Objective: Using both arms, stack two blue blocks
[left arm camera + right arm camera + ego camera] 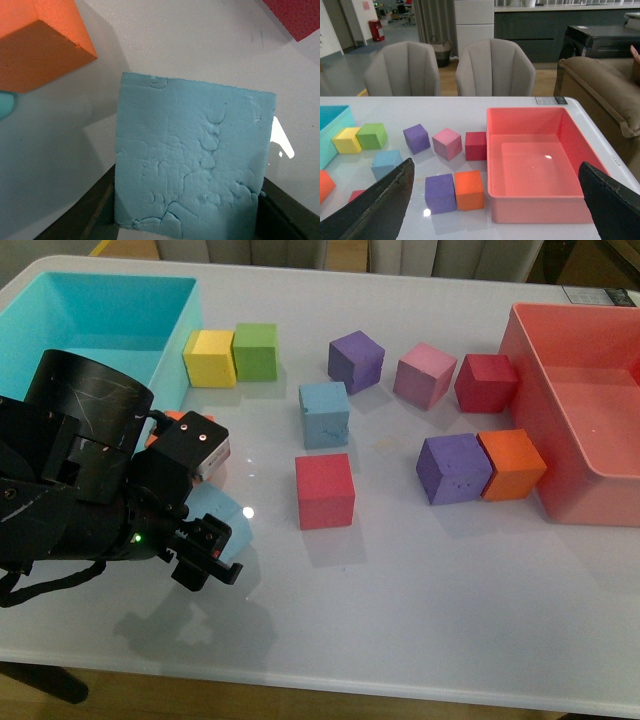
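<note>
My left end effector (205,552) is low over the near left part of the desk (420,600), just in front of the turquoise bin (182,340). It is clenched on the first blue block (192,155): in the left wrist view the block's pitted sky-blue face fills the gap between my two dark fingers (85,217), each side meeting one of them. I cannot tell whether this block rests on the desk or is lifted just off it. An orange cube (40,45) sits near it, not touching. The second blue block (325,413) stands free on the desk toward the middle, just behind a red cube (325,490) and well apart from the one I hold. My right end effector (496,165) is released, its fingers spread wide with nothing between them, raised above the desk and facing the red bin (545,212).
</note>
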